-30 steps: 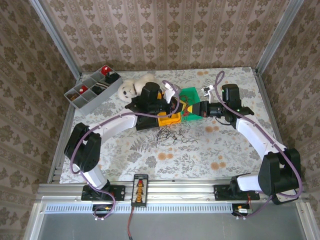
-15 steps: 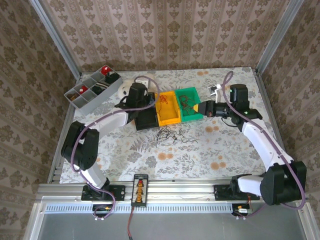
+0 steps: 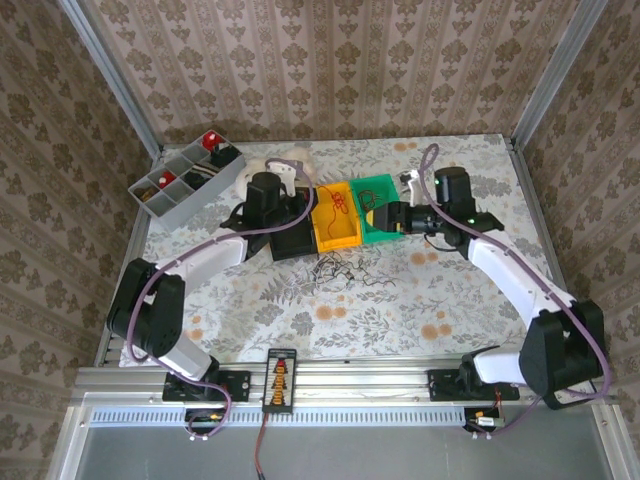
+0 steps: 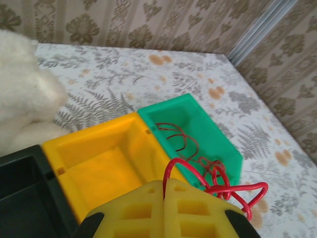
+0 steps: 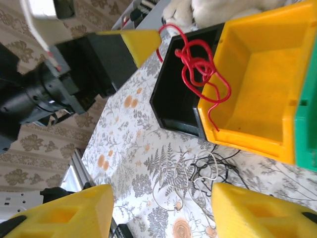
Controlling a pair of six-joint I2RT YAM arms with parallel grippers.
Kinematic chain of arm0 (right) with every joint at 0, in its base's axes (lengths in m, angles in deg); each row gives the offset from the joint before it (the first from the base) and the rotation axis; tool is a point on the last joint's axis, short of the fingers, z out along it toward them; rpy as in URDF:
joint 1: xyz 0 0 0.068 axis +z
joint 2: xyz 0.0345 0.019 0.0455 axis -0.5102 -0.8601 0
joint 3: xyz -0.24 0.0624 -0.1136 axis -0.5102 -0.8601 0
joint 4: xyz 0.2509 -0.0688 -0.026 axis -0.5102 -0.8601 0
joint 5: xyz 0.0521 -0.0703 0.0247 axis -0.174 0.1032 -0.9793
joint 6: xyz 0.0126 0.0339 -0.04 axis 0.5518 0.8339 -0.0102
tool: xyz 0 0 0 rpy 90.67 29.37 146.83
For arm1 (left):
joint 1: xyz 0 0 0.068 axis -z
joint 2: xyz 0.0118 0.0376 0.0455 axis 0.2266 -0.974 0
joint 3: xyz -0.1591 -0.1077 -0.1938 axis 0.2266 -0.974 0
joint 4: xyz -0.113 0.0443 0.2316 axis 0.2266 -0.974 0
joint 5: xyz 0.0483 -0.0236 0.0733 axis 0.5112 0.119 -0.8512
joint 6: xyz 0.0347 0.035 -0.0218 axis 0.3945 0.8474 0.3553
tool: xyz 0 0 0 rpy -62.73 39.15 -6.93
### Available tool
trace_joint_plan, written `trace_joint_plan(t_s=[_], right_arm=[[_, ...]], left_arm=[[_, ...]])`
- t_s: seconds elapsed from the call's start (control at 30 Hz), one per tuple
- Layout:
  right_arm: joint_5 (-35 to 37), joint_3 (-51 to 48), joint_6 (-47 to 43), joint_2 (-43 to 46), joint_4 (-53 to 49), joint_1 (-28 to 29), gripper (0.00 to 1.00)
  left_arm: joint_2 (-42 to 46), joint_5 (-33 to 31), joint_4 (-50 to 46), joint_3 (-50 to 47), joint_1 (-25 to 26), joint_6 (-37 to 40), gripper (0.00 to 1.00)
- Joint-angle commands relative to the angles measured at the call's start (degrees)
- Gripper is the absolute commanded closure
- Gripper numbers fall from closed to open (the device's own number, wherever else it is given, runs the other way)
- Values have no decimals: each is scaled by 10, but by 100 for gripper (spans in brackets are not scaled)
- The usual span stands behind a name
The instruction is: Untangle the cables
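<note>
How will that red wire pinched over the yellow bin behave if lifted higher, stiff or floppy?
Probably floppy but a little springy: the red wire hangs from the shut left gripper in loose curled loops, not straight. Likely very light, being so thin. It might snag, since its lower end dangles close to the yellow bin rim.

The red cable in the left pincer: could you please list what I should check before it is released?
1. Grip: left pincer shut on red cable: ok.
2. Clearance: red cable apart from tangle on table: ok.
3. Drop spot: cable wholly over yellow bin: cannot tell.
4. Room: yellow bin floor bare: ok.
5. Other arm: right pincer open, off the cable: ok.
</note>
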Motion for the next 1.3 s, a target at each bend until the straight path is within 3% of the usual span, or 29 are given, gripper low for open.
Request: trace_joint_plan(t_s=[0.0, 0.47, 0.77, 0.9, 1.27], right_arm=[[29, 39, 14, -42, 37, 30, 43], [152, 137, -49, -139, -26, 75, 53], [166, 150, -55, -166, -26, 88, 86], [167, 135, -75, -150, -41, 88, 94], [156, 52, -89, -73, -80, 56, 97]], left_arm=[[22, 20, 41, 0, 14, -13, 100], [31, 6, 17, 14, 36, -2, 100], [35, -3, 21, 14, 36, -16, 100], [40, -31, 26, 8, 23, -55, 100], [45, -15, 66, -11, -38, -163, 100]])
